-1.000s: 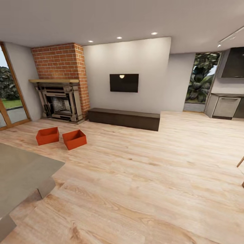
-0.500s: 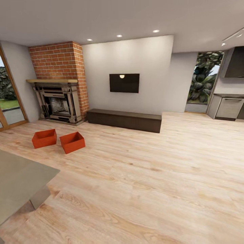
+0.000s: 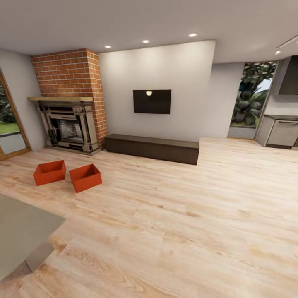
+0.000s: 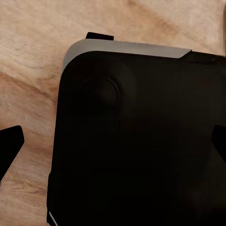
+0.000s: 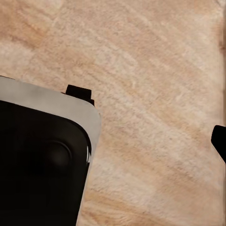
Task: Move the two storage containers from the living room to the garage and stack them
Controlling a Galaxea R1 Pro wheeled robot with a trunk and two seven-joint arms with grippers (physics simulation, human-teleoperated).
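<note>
Two red-orange open-top storage bins (image 3: 49, 172) (image 3: 85, 177), boxy and low-walled, sit side by side on pale wood-plank floor (image 3: 186, 215) near the brick fireplace (image 3: 68, 124). Neither claw is clenched; both are open.

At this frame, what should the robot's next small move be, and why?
Probably drive forward and left toward the two containers. Both sit open side up on the wood floor in front of the fireplace, well across the room, so neither can likely be grasped yet. The grey counter at near left needs skirting.
</note>
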